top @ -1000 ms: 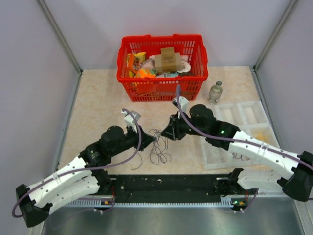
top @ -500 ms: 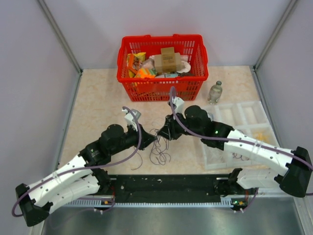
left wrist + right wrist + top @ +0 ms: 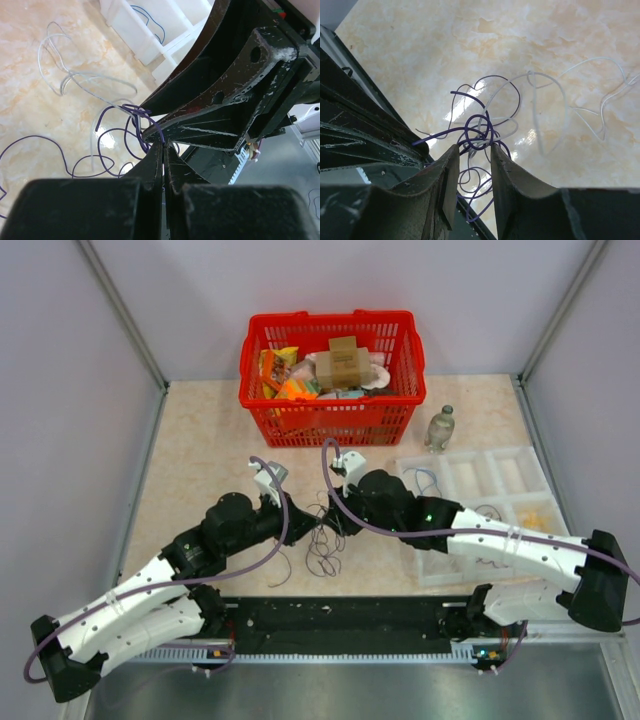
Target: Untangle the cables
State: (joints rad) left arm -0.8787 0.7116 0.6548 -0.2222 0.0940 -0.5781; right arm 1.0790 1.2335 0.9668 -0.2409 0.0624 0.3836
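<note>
The cables (image 3: 326, 552) hang as a small tangle of dark purple and white strands above the table between my two grippers. My left gripper (image 3: 308, 524) is shut, and in the left wrist view (image 3: 164, 144) a purple cable (image 3: 131, 114) runs into its fingertips. My right gripper (image 3: 335, 517) is open; in the right wrist view (image 3: 474, 147) its jaws straddle the purple knot (image 3: 480, 131) threaded with a white cable (image 3: 546, 112). The two grippers nearly touch. A loose white cable (image 3: 75, 80) lies beyond. A yellow cable is in view in the tray.
A red basket (image 3: 330, 418) of groceries stands at the back. A small bottle (image 3: 440, 428) stands to its right. A white compartment tray (image 3: 520, 502) sits right of the tangle, under my right arm, and holds a blue cable (image 3: 150, 22).
My right arm has turned and dipped a little, keeping its open gripper at the tangle right beside the left gripper. The left arm has stayed still.
</note>
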